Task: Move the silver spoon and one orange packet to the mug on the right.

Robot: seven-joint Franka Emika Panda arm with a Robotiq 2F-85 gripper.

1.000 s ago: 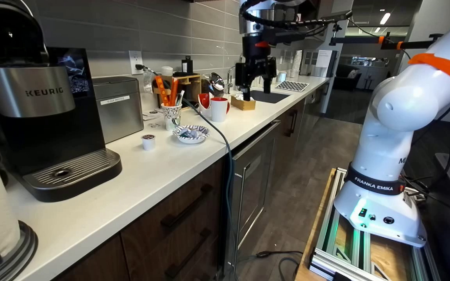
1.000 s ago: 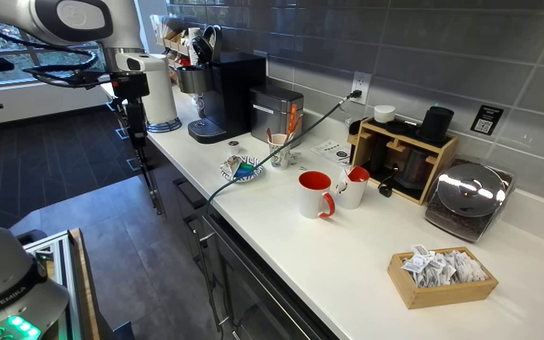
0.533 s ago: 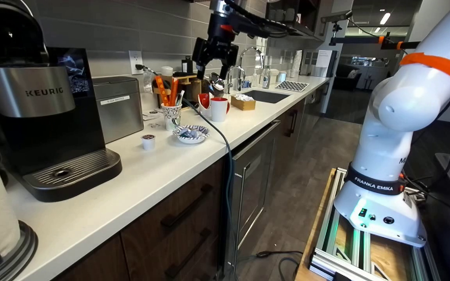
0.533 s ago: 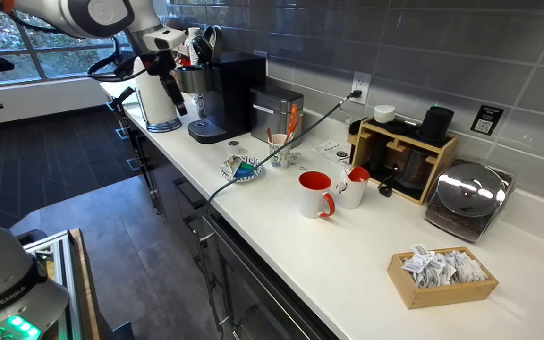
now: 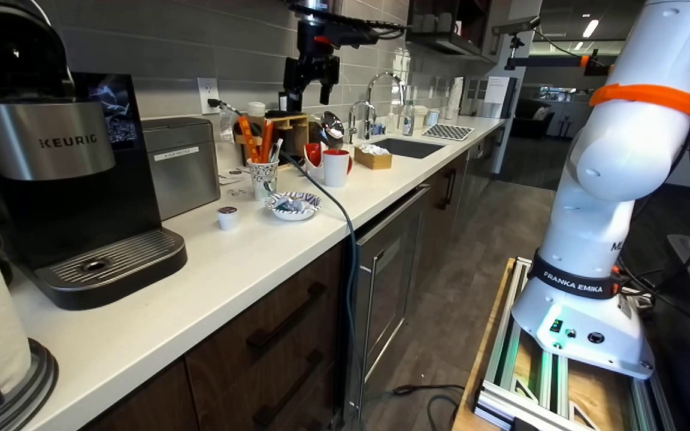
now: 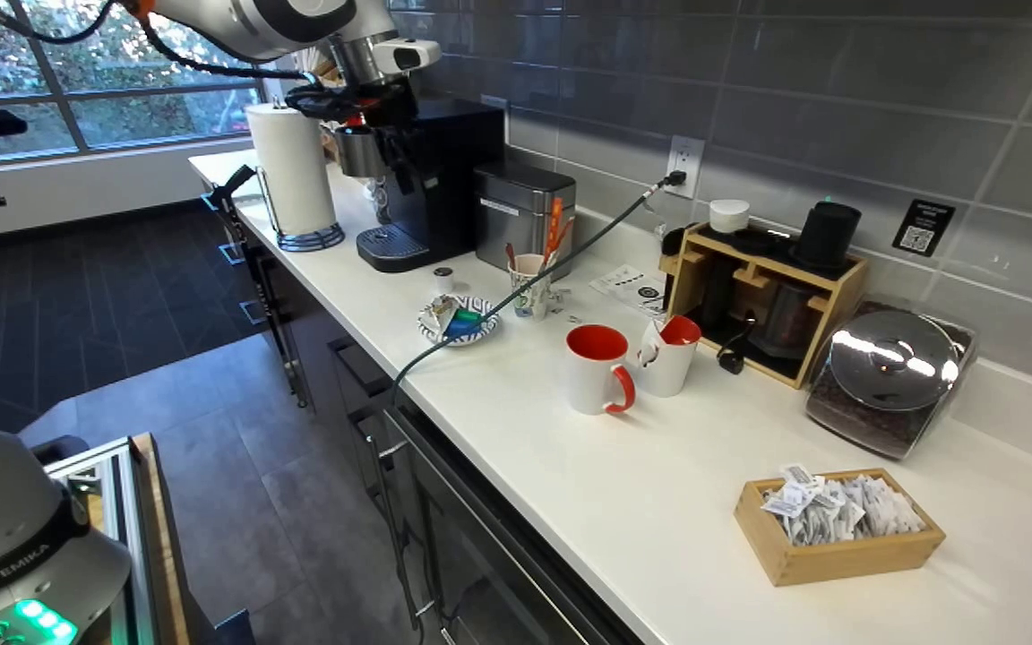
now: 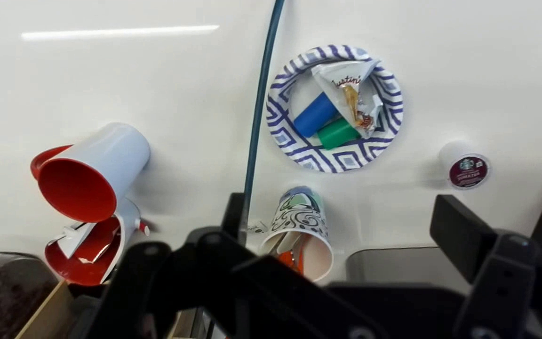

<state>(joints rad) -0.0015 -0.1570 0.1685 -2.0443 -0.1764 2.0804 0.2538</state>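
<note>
Wrist view: black two-finger pincer (image 7: 339, 207) has its fingers spread wide above the white bench (image 7: 195, 84). In view btwn them: the mouth of a swirl-patterned paper cup (image 7: 302, 214). One finger overlaps a dark teal cable (image 7: 258, 103); touching or not, can't tell. Cable runs just beside a purple-patterned round paper plate (image 7: 278, 117); across the cable, well apart, is a straight white mug w/ red inside (image 7: 113, 157).

In an exterior view, cup holds slim orange packets (image 5: 248, 139); can't tell if silver spoon is among the slim pale pieces (image 5: 278, 147) there. Plate sits nearer the bench's front edge than cup does. Vs. 0.5 s ago, pincer's further left in view, less tilted.

In an exterior view, white mug w/ red inside & uneven rim (image 6: 666, 372) stands just beside the straight one; can't tell which is the task's. Wide stretch of bench btwn mugs & light-wood box (image 6: 856, 555) of white sachets (image 6: 825, 522). Cable slants across bench, drops over front edge. Vs. prev. frame, pincer overlaps black coffee maker (image 6: 460, 188) in view, not the white paper-towel roll (image 6: 296, 179); bench things sit as before.
</note>
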